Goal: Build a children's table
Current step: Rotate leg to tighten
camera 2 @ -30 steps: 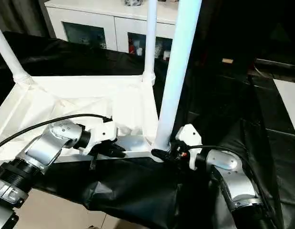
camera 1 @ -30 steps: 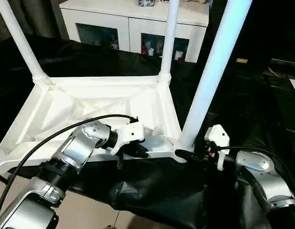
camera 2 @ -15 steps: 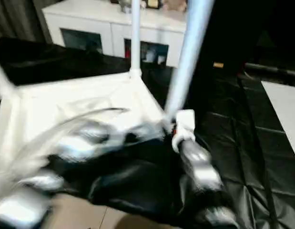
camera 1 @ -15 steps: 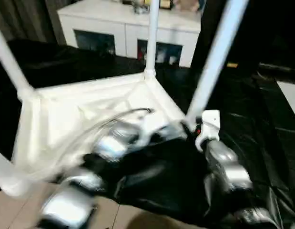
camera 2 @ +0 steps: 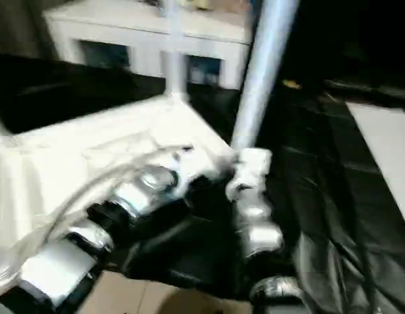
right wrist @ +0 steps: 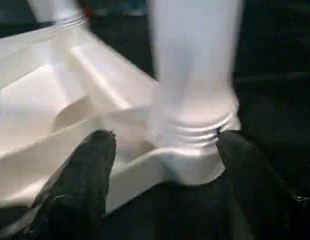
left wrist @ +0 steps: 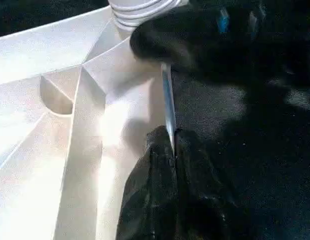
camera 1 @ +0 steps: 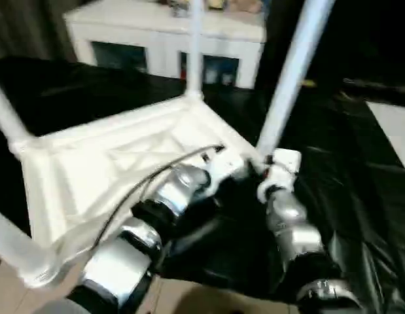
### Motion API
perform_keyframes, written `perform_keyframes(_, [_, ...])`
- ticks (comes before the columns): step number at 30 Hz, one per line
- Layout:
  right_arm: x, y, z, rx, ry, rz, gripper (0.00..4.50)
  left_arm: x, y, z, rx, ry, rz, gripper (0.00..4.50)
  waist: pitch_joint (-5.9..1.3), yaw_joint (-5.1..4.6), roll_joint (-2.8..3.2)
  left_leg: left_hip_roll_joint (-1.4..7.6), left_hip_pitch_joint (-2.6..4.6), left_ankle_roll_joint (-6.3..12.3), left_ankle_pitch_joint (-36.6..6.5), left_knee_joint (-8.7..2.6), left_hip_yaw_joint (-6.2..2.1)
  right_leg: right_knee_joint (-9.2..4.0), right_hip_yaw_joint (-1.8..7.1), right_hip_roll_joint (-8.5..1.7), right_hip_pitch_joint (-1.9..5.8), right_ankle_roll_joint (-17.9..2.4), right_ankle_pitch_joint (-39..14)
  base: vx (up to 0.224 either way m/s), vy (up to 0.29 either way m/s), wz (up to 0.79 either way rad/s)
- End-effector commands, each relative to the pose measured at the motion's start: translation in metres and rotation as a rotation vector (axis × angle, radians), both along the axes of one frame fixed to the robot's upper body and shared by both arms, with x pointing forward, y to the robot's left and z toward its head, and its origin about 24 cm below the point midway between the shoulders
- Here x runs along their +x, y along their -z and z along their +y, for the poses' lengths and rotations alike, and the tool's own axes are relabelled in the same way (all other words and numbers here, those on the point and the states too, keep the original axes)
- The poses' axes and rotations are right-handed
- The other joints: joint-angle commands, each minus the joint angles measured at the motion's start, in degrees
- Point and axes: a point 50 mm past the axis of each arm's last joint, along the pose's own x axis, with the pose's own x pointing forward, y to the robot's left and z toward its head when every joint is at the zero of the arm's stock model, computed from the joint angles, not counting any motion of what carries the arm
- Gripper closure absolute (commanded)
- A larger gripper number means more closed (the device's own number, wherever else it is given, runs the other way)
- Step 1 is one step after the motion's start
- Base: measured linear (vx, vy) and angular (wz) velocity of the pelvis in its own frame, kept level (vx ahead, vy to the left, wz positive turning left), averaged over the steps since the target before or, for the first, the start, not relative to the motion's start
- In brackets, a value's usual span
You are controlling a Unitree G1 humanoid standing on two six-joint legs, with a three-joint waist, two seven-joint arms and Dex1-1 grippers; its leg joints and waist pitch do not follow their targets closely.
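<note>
Children's table (camera 1: pixel 123 157): lay upside down on a black sheet (camera 1: pixel 346 163), spread from 9 o'clock to the centre of the head view, below a white cabinet (camera 1: pixel 163 39) at 12 o'clock. Showed four legs up, the nearest right leg (camera 1: pixel 290 72) rising toward 1 o'clock.

Left gripper (left wrist: pixel 167 150): was clamped tight on the thin upright rim of the top, near that leg's corner. Right gripper (right wrist: pixel 166 140): stood wide open, one black finger (right wrist: pixel 89 165) on each side of the leg's base, not visibly pressing it.

Looked like seating or checking that corner leg. Probably called for a firm hold on the rim as an anchor, a low and square closing around the grooved collar rather than the smooth shaft, and any twist kept along the leg's own axis. Risked a slip on such slick plastic, or a skid of the whole top over the glossy sheet.

Appeared moulded in hard white plastic: thin diagonal ribs, shallow pockets, rounded corners, round tapering legs with ringed collars at the sockets.
</note>
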Motion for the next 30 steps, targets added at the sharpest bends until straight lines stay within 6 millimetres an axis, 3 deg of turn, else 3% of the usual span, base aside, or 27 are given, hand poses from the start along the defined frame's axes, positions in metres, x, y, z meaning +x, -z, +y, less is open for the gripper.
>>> perform_keyframes(1, [0.005,-0.019,-0.009,-0.029,-0.023,-0.091,0.64,-0.007,0.014,0.007,0.064,0.046,0.058,4.50,-3.04,0.32,-0.61,4.41,1.02,-2.28,-30.6,-5.46,-2.94,-3.88,3.74,-5.57,0.60,-5.6,-28.1,0.000,0.000,0.00])
perform_keyframes(2, [0.003,-0.022,-0.016,-0.075,-0.080,-0.101,0.52,-0.010,0.017,0.013,0.078,0.076,0.090,4.50,-3.19,0.80,-0.78,4.48,0.16,-0.96,-25.9,-5.35,-2.60,-3.30,4.34,-5.64,0.93,-6.9,-25.4,0.000,0.000,0.00])
perform_keyframes(3, [0.001,-0.022,-0.022,-0.126,-0.122,-0.106,0.52,-0.011,0.019,0.018,0.087,0.097,0.107,4.50,-3.24,1.20,-0.48,4.55,-0.02,-0.31,-23.8,-5.31,-2.43,-3.03,4.48,-5.59,1.02,-7.5,-23.6,0.000,0.000,0.00])
perform_keyframes(4, [0.001,-0.022,-0.022,-0.126,-0.122,-0.106,0.38,-0.011,0.019,0.018,0.087,0.097,0.107,4.50,-3.03,1.60,-0.60,4.74,-0.08,0.50,-21.5,-5.35,-1.98,-2.70,4.77,-5.32,0.73,-8.5,-20.9,0.000,0.000,0.00])
perform_keyframes(5, [-0.005,-0.024,-0.033,-0.186,-0.219,-0.113,0.38,-0.014,0.022,0.027,0.085,0.117,0.145,4.50,-3.09,1.93,-0.63,4.71,0.19,0.77,-21.1,-5.24,-1.74,-2.51,4.83,-5.27,0.67,-9.4,-20.5,0.050,-0.035,0.05])
perform_keyframes(7, [-0.007,-0.024,-0.035,-0.185,-0.248,-0.115,0.38,-0.014,0.022,0.029,0.080,0.120,0.154,4.50,-2.96,2.28,-0.98,4.57,0.24,1.43,-20.9,-5.03,-1.49,-2.45,5.11,-5.22,0.53,-9.7,-21.9,0.054,-0.038,0.04])
perform_keyframes(9, [-0.023,-0.028,-0.046,-0.159,-0.431,-0.113,0.38,-0.017,0.021,0.040,0.076,0.180,0.173,4.50,-3.05,2.76,-0.54,4.53,0.24,1.92,-20.6,-5.02,-1.54,-2.35,5.21,-4.99,0.87,-9.4,-22.8,0.059,-0.041,0.01])
perform_keyframes(10, [-0.032,-0.030,-0.050,-0.172,-0.529,-0.104,0.38,-0.020,0.020,0.046,0.073,0.213,0.190,4.50,-3.41,3.51,-0.98,4.90,-0.05,3.33,-18.0,-4.91,-1.56,-1.73,5.55,-5.07,1.42,-9.7,-18.5,0.069,-0.039,0.03])
perform_keyframes(11, [-0.039,-0.030,-0.052,-0.182,-0.595,-0.095,0.38,-0.021,0.019,0.050,0.071,0.236,0.203,4.50,-3.33,3.68,-1.01,5.11,0.06,4.36,-16.7,-4.90,-1.31,-1.14,5.85,-4.70,0.84,-11.1,-15.3,0.075,-0.043,0.07])
perform_keyframes(12, [-0.047,-0.029,-0.055,-0.204,-0.668,-0.073,0.38,-0.026,0.016,0.053,0.062,0.316,0.207,4.50,-3.32,3.71,-0.90,5.10,-0.01,4.42,-16.5,-4.85,-1.29,-0.84,5.99,-4.57,0.81,-11.7,-14.5,0.075,-0.043,0.07])
perform_keyframes(13, [-0.053,-0.028,-0.058,-0.221,-0.723,-0.051,0.38,-0.031,0.014,0.056,0.056,0.388,0.215,4.50,-3.62,3.88,-1.12,4.95,-0.24,5.19,-14.3,-4.57,-1.23,-0.50,6.25,-4.76,1.29,-12.5,-12.4,0.080,-0.045,0.03])
perform_keyframes(14, [-0.056,-0.027,-0.060,-0.228,-0.741,-0.042,0.38,-0.033,0.013,0.058,0.056,0.417,0.225,4.50,-3.80,3.83,-1.08,4.90,-0.57,5.64,-12.4,-4.44,-1.23,-0.02,6.28,-4.76,1.52,-13.1,-10.4,0.079,-0.046,0.00])
perform_keyframes(15, [-0.058,-0.026,-0.062,-0.236,-0.753,-0.034,0.38,-0.036,0.012,0.062,0.064,0.445,0.241,4.50,-4.07,3.82,-1.01,4.67,-0.67,7.12,-6.9,-3.87,-0.90,0.95,6.29,-4.56,1.31,-15.4,-3.0,0.079,-0.046,0.00])
perform_keyframes(17, [-0.061,-0.026,-0.064,-0.244,-0.766,-0.028,0.38,-0.042,0.009,0.071,0.072,0.506,0.277,4.50,-4.05,4.15,-0.92,4.60,-0.50,7.82,-5.2,-3.70,-0.76,1.25,6.20,-4.52,1.36,-16.5,-1.3,0.028,-0.024,0.01])
perform_keyframes(19, [-0.061,-0.026,-0.063,-0.249,-0.784,-0.025,0.38,-0.047,0.007,0.078,0.079,0.552,0.304,4.50,-4.00,4.45,-0.82,4.81,-0.49,7.86,-4.0,-3.79,-0.76,1.34,6.19,-4.46,1.46,-16.4,-2.1,0.000,0.000,0.00])
perform_keyframes(22, [-0.061,-0.027,-0.060,-0.242,-0.795,-0.019,0.38,-0.049,0.006,0.083,0.094,0.570,0.313,4.50,-3.74,4.75,-0.32,5.16,0.22,5.67,-6.8,-4.04,-0.68,0.95,6.28,-3.97,1.03,-16.1,-6.2,0.000,0.000,0.00])
perform_keyframes(23, [-0.062,-0.027,-0.057,-0.239,-0.818,-0.015,0.38,-0.050,0.005,0.085,0.089,0.576,0.316,4.50,-3.60,4.76,-0.65,5.16,0.16,4.41,-8.7,-4.27,-0.71,0.76,6.28,-3.87,1.17,-15.5,-8.3,0.000,0.000,0.00])
perform_keyframes(25, [-0.064,-0.027,-0.054,-0.234,-0.852,-0.009,0.38,-0.051,0.004,0.086,0.078,0.578,0.321,4.50,-3.44,4.78,-0.53,5.19,0.20,2.89,-10.5,-4.51,-0.85,0.49,6.33,-3.99,1.20,-14.3,-11.5,0.000,0.000,0.00])
perform_keyframes(28, [-0.065,-0.026,-0.050,-0.238,-0.880,-0.003,0.38,-0.051,0.002,0.086,0.077,0.578,0.311,4.50,-3.40,4.66,-0.57,5.20,0.28,1.59,-11.8,-4.66,-0.91,0.13,6.44,-4.07,1.14,-13.1,-14.8,0.000,0.000,0.00])
perform_keyframes(30, [-0.064,-0.025,-0.050,-0.234,-0.890,0.001,0.38,-0.051,0.002,0.087,0.083,0.572,0.297,4.50,-3.46,4.56,-0.74,5.14,0.30,1.46,-11.5,-4.61,-0.86,0.15,6.49,-4.02,1.12,-13.0,-14.2,0.000,0.000,0.00])
